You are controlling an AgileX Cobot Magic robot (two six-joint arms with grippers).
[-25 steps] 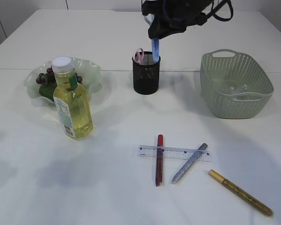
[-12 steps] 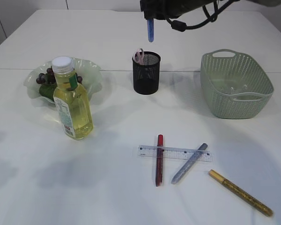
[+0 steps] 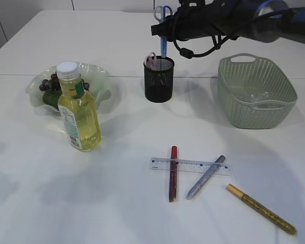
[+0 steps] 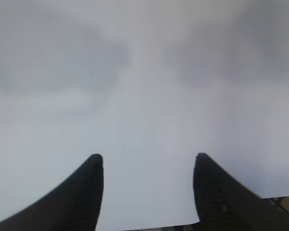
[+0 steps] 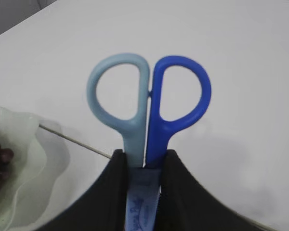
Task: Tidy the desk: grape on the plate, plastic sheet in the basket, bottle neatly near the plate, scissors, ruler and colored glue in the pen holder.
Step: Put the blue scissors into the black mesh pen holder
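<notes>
My right gripper [image 3: 165, 31] is shut on blue scissors [image 3: 163, 12] and holds them upright, handles up, over the black mesh pen holder [image 3: 159, 84]. The blade tip reaches the holder's mouth. In the right wrist view the jaws [image 5: 143, 159] clamp the scissors [image 5: 135, 134] just below the two handle loops. A clear ruler [image 3: 189, 166] lies on the table across a red glue pen [image 3: 173, 175] and a silver-blue one [image 3: 206, 177]. A gold glue pen [image 3: 262, 209] lies at the front right. My left gripper [image 4: 147, 161] is open and empty over bare table.
A wavy glass plate [image 3: 99, 76] with dark grapes [image 3: 47, 84] stands at the left, with a yellow bottle [image 3: 80, 114] upright in front of it. A green basket [image 3: 254, 109] stands at the right with something clear inside. A pink item [image 3: 150, 58] sticks out of the pen holder.
The right arm lifted the scissors up away from the pen holder, then turned, and now holds them upright with the tip back at the holder's mouth.
</notes>
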